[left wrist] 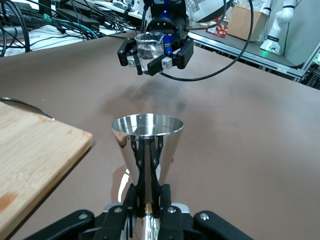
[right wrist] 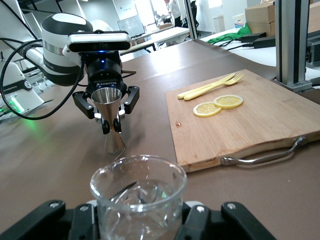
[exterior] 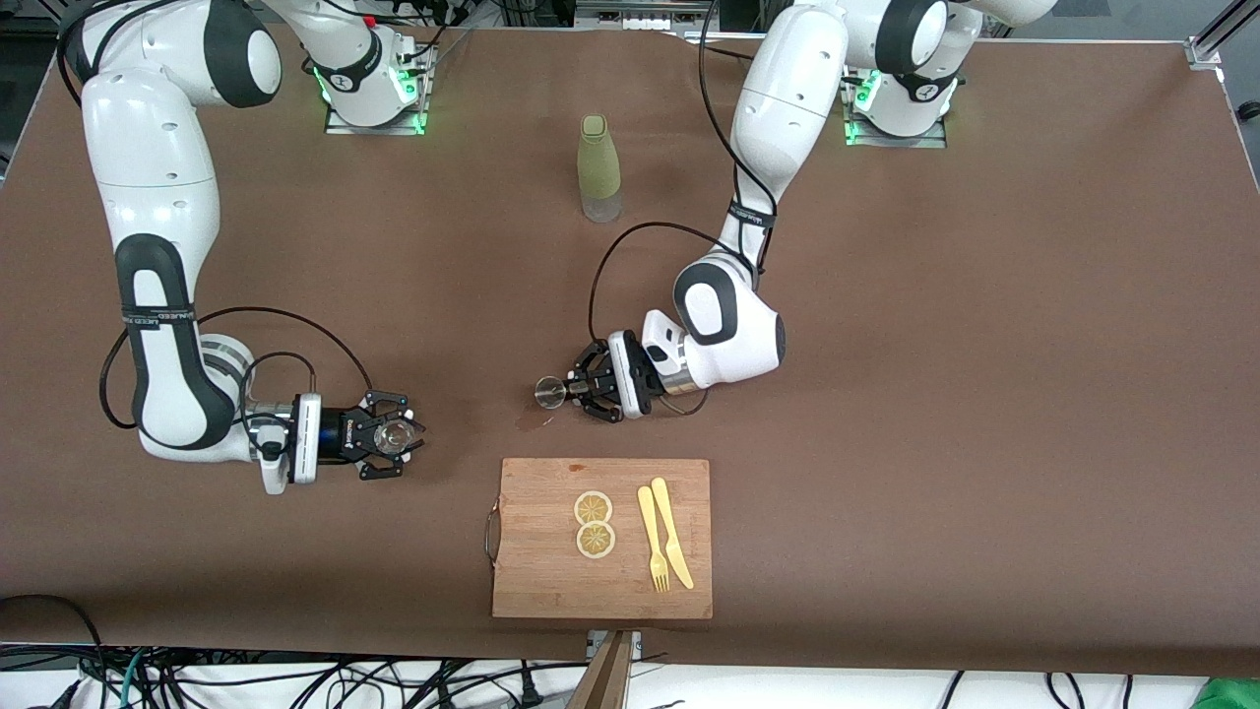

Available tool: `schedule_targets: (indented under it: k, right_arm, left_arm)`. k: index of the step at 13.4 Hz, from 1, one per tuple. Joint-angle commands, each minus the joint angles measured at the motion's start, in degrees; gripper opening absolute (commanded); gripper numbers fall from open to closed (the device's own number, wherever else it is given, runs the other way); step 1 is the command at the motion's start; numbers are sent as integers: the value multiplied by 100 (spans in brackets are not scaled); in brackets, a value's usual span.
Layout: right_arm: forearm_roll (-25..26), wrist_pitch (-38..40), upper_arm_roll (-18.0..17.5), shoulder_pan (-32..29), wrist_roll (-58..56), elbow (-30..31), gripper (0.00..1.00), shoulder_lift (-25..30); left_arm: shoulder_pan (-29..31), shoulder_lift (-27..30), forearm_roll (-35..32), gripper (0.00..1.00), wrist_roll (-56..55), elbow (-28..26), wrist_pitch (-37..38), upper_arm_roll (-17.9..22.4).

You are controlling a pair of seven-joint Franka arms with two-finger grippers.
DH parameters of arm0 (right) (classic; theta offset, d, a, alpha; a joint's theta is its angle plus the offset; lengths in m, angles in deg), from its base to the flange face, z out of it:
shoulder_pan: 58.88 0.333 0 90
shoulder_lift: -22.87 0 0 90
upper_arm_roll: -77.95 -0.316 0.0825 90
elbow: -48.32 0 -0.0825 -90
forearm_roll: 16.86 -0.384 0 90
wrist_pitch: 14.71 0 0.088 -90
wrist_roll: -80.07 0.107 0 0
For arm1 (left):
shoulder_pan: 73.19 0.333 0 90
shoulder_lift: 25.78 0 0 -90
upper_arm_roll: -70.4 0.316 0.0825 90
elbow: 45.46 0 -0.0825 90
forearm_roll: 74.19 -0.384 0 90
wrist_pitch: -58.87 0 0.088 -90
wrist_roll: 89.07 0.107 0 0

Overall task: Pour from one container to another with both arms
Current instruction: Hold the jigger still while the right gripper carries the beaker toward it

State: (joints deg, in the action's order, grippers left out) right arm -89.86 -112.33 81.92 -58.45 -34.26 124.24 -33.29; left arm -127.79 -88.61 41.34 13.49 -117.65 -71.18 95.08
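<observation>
Two white jointed robot arms reach over a brown table (exterior: 984, 394). A bamboo cutting board (exterior: 551, 581) lies nearest the camera. The left gripper (exterior: 576, 389) clenches a shiny steel hourglass jigger (exterior: 549, 391) upright. The right gripper (exterior: 399, 440) grasps a small clear glass beaker (exterior: 396, 436), well apart.
</observation>
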Motion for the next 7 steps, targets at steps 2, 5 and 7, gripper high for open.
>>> schedule_targets:
  k: [2,5,7]
  right_arm:
    - [339,23,-116,-17,586,-140,24,237]
    - [383,32,-124,-8,753,-192,24,316]
    - [680,32,-247,-8,1112,-332,24,395]
  left_arm:
    - [-209,-133,-65,0,-404,258,-178,169]
    - [-253,-133,-83,0,-447,258,-187,230]
    - [-331,-133,-266,0,-675,266,-370,248]
